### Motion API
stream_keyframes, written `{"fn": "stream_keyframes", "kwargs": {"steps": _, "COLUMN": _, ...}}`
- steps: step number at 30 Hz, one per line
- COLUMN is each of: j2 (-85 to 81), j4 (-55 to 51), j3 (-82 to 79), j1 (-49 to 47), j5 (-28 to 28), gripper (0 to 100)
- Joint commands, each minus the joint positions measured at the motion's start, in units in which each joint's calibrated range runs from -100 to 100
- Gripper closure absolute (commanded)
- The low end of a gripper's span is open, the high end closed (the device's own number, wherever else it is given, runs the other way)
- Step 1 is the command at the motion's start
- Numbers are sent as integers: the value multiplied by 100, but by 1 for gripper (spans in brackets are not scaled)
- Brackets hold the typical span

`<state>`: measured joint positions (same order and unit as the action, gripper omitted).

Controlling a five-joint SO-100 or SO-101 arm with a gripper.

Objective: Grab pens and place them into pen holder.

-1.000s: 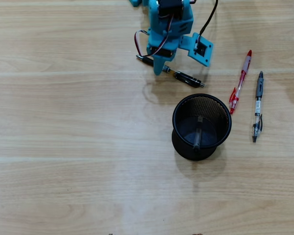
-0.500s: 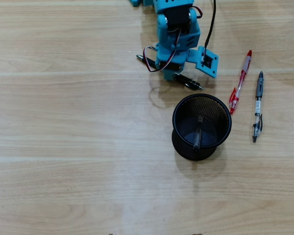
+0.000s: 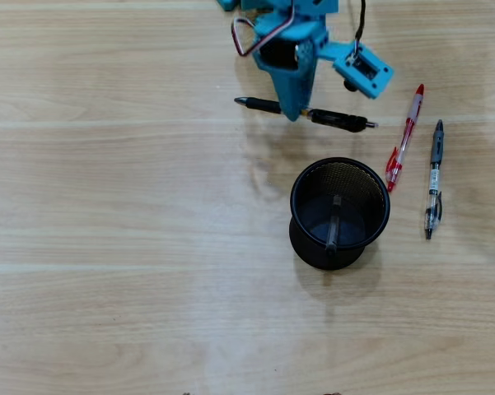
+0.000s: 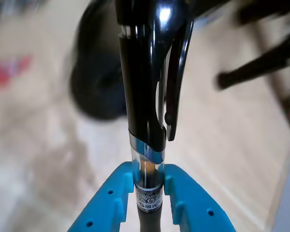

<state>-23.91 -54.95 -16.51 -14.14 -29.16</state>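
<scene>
My blue gripper (image 3: 295, 112) is shut on a black pen (image 3: 339, 120) and holds it crosswise, level, above the table, up and left of the pen holder. In the wrist view the pen (image 4: 145, 87) with its clip stands between my fingers (image 4: 111, 203), gripped at the clear barrel (image 4: 147, 166). The black mesh pen holder (image 3: 301, 226) stands at centre right with one dark pen (image 3: 333, 222) inside it. In the wrist view the holder (image 4: 94, 82) is a dark blur behind the pen. A red and clear pen (image 3: 404, 137) and a grey and clear pen (image 3: 433, 179) lie on the table to the holder's right.
The wooden table (image 3: 115, 247) is bare on the left and at the front. The arm's body and a cable (image 3: 255, 37) reach in from the top edge. In the wrist view a dark stand or leg (image 4: 260, 63) shows at upper right, blurred.
</scene>
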Motion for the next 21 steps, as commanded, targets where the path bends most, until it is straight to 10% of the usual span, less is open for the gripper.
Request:
{"fn": "stream_keyframes", "kwargs": {"steps": 1, "j2": -246, "j4": 2062, "j3": 560, "j1": 43, "j5": -1522, "gripper": 98}}
{"fn": "stream_keyframes", "kwargs": {"steps": 7, "j2": 751, "j4": 4202, "j3": -146, "j1": -118, "j5": -2907, "gripper": 98}}
{"fn": "stream_keyframes", "kwargs": {"steps": 21, "j2": 1689, "j4": 4313, "j3": -309, "j1": -279, "j5": -2944, "gripper": 95}}
